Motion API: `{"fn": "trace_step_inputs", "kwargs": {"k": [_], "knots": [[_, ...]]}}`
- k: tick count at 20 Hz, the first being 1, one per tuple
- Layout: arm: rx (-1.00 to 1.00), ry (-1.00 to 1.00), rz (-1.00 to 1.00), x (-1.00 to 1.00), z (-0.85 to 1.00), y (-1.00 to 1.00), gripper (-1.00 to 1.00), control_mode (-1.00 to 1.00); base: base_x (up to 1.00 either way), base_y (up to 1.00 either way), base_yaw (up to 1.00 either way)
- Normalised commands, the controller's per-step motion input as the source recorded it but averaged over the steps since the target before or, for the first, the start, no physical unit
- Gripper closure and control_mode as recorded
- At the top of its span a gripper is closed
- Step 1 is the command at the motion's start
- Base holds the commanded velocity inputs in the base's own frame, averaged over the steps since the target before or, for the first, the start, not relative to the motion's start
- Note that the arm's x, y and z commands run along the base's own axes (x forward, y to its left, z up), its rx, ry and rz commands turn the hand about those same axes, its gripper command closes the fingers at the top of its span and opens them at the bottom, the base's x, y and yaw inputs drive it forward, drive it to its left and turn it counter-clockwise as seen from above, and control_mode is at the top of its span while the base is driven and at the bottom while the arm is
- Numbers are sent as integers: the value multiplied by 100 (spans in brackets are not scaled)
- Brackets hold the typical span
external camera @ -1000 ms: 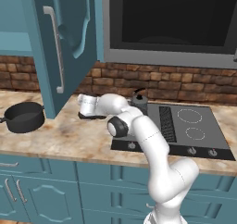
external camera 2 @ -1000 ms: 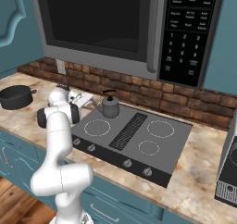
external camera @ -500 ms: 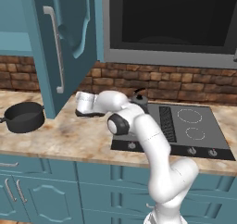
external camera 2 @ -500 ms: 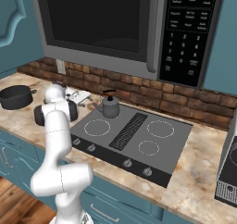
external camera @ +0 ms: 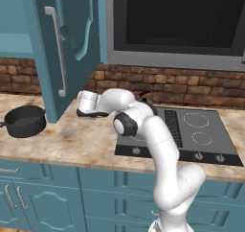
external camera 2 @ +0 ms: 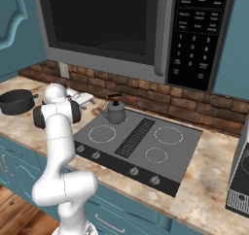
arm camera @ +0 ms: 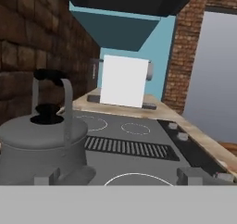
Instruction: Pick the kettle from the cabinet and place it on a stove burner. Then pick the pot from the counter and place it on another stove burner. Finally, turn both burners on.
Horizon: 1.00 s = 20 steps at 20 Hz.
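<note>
**Kettle on a back burner, pot waiting on the bench**

Kettle (external camera 2: 115,112), grey and spouted, stands on the cooktop (external camera 2: 141,146) at its rear left burner, near the brick wall. Left of the stove the marbled bench (external camera: 72,142) lies open up to the swung-out cabinet door (external camera: 57,49). Over that stretch the white arm bends low, its hand (external camera: 82,112) spread fully wide and holding nothing. Pot (external camera: 24,121), dark and low, sits at the bench's far left, well apart.

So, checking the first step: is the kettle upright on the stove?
Upright: the kettle stands on the cooktop at its back left, handle on top, apart from the gripper.
</note>
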Motion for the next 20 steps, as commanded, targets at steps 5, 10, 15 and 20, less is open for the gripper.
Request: {"fn": "trace_step_inputs", "kwargs": {"k": [5, 10, 15, 20], "knots": [[0, -16, 0, -57, 20, 0, -100, -100, 0, 0, 0], [0, -17, 0, -51, 13, 0, -100, -100, 0, 0, 0], [-2, -28, 0, -53, -9, -5, -100, -100, 0, 0, 0], [-3, -37, 0, -63, -18, -6, -100, -100, 0, 0, 0]]}}
